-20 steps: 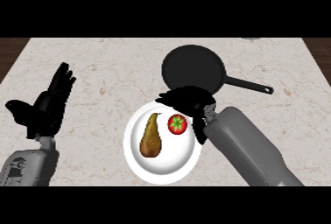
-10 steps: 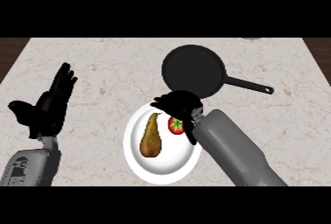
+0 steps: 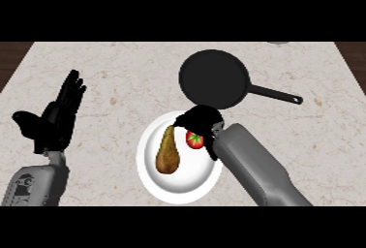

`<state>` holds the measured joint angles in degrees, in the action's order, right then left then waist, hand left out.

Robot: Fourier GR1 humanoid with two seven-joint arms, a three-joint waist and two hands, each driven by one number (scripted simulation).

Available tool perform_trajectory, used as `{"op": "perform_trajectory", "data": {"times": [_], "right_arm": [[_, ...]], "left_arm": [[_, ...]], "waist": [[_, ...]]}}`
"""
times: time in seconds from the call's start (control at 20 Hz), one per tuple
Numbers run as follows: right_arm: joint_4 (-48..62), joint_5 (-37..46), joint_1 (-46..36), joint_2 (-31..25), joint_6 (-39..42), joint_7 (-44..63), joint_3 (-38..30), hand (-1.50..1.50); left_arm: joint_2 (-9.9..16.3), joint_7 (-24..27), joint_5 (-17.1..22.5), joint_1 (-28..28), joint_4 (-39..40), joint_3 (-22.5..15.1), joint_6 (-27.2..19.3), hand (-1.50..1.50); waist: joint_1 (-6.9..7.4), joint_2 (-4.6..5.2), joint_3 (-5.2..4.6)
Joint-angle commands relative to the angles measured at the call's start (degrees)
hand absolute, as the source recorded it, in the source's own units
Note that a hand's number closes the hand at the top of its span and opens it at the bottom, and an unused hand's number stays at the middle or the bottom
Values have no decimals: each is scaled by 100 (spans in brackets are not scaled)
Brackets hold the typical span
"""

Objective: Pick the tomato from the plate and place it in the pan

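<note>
A red tomato (image 3: 195, 140) with a green top lies on the right part of a white plate (image 3: 180, 189) in the middle of the counter. My right hand (image 3: 198, 118) hangs just above and behind the tomato, fingers curled down around its far side, partly covering it; the tomato still rests on the plate. A black pan (image 3: 213, 78) with its handle (image 3: 275, 93) pointing right sits behind the plate. My left hand (image 3: 55, 118) is held up open at the left, fingers straight.
A brown pear (image 3: 167, 154) lies on the left half of the plate, beside the tomato. The pale stone counter (image 3: 114, 72) stretches around; its dark edge shows at the far left and right corners.
My right hand and forearm have slid left over the plate, and the hand now covers the tomato's upper side. The left hand has stayed put.
</note>
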<state>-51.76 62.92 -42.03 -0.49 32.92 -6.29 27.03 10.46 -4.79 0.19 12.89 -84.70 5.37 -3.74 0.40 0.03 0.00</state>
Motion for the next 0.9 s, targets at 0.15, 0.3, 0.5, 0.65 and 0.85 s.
{"op": "perform_trajectory", "data": {"times": [0.15, 0.3, 0.5, 0.65, 0.85], "right_arm": [[232, 250, 50, -136, -374, -970, 335, 150], [288, 83, 73, 45, -569, -753, 433, 150], [126, 280, 234, -191, -651, -1097, 208, 150], [-129, -898, 265, 45, -788, 992, 524, 150], [-294, -1382, 412, 47, -1296, 2539, 42, 150]], "left_arm": [[30, 109, 34, -123, -53, 22, 169, 0], [-106, 9, -89, -302, -264, -88, 33, 0], [197, -75, 151, -8, -70, 247, 298, 0], [121, -75, 31, 239, -32, 78, 230, 0], [-130, 39, 9, 197, 100, -88, 187, 0]], "waist": [[2, 3, 0], [23, 1, 1], [-15, -2, 0], [205, 8, 4], [403, -12, 5]]}}
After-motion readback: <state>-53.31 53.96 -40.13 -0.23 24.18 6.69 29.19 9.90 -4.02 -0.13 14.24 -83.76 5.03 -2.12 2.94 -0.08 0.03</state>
